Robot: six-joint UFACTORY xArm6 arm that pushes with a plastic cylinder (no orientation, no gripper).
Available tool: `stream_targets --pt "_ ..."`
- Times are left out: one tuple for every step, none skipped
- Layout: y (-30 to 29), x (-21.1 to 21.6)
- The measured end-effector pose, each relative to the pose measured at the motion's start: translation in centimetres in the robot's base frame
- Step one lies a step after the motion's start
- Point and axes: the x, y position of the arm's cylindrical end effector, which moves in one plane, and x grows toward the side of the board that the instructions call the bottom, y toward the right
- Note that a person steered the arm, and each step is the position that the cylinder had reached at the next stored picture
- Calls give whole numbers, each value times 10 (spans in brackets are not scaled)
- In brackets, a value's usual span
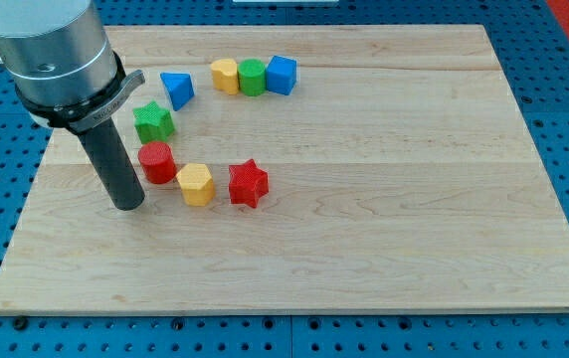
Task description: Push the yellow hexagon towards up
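Note:
The yellow hexagon [196, 184] lies on the wooden board [364, 229], left of centre, between a red cylinder [156, 162] on its upper left and a red star [248, 183] on its right. My tip [127, 204] rests on the board to the left of the yellow hexagon and just below-left of the red cylinder, a short gap from both.
A green star [153, 121] sits above the red cylinder. A blue triangle [177, 89] lies further up. Near the view's top stand a yellow block [225, 76], a green cylinder [252, 77] and a blue cube [281, 75] in a row. The arm's grey body [51, 50] hangs over the top left corner.

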Motion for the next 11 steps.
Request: stream_targets --pt "0 0" --pt "-1 0" --pt "-1 0" --pt "-4 6" --pt "2 49" --pt "34 57" --pt "41 35" --pt "67 -15" --pt "77 -62" --pt "139 -72" --pt "190 -49"
